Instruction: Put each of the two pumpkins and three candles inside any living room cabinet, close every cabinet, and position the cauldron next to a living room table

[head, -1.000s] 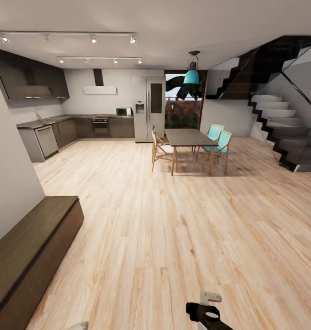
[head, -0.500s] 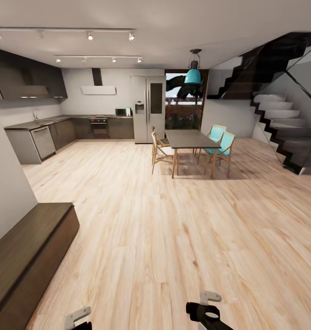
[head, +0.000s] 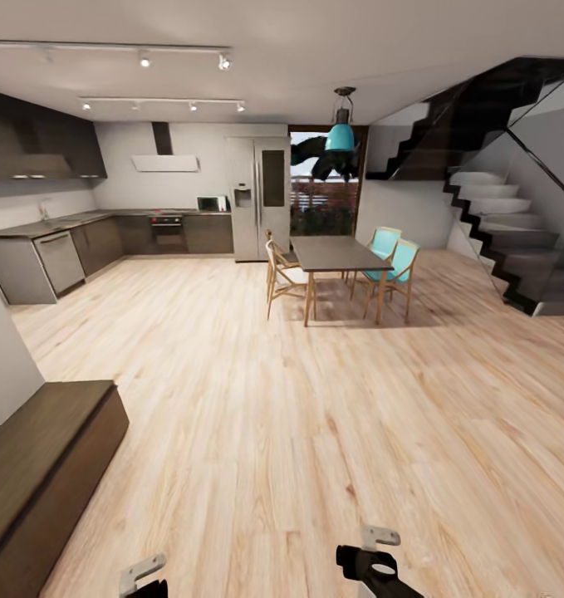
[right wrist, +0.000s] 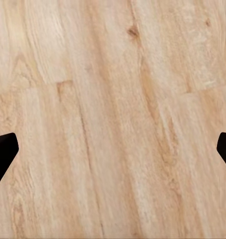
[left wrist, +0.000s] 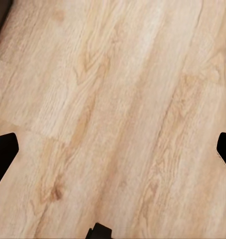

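Shifted since a second ago: whole head view swung, camera's move, not the furniture's.
Head view: cabinet (head: 41,465) at lower left, drawers shut; dining table (head: 335,253) mid-frame; my left claw (head: 144,575) and right claw (head: 373,552) at bottom edge, spread unreadable here. Left wrist view: fingertips (left wrist: 3,154) wide apart at the edges, nothing between, over floor (left wrist: 113,109). Right wrist view: fingertips (right wrist: 3,152) likewise spread, empty. Advice: keep turning slowly until pumpkins, candles or cauldron come into sight; arms stay tucked.
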### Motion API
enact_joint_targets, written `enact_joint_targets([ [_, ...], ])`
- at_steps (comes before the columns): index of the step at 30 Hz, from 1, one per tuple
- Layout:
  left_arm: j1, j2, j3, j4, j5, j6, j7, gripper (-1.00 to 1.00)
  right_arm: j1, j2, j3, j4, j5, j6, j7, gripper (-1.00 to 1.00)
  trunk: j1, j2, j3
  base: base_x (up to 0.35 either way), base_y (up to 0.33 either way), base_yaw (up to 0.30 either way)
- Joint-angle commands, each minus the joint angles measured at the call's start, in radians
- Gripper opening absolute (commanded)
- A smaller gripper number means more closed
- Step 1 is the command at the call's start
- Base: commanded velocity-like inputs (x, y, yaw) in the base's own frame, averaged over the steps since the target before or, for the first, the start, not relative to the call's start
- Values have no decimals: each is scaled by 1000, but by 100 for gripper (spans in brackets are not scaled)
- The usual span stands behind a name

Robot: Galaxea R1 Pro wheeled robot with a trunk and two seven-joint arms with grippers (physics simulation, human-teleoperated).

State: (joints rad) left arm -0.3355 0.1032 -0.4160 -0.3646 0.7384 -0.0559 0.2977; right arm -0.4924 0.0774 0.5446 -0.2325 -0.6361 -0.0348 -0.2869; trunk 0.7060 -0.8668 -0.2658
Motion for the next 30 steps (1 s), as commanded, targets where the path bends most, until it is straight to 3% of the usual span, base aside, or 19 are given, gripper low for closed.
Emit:
enact_joint_targets([
  [1, 0, 1, -9, -2, 11, -8, 6, 100, -1, 0, 8, 0, -11, -4, -5, 100, 0, -1, -1, 12, 0, -263],
  [30, 0, 1, -9, -2, 12, -13, 6, 100, -1, -2, 8, -1, -13, -3, -3, 100, 0, -1, -1, 1, 0, -278],
])
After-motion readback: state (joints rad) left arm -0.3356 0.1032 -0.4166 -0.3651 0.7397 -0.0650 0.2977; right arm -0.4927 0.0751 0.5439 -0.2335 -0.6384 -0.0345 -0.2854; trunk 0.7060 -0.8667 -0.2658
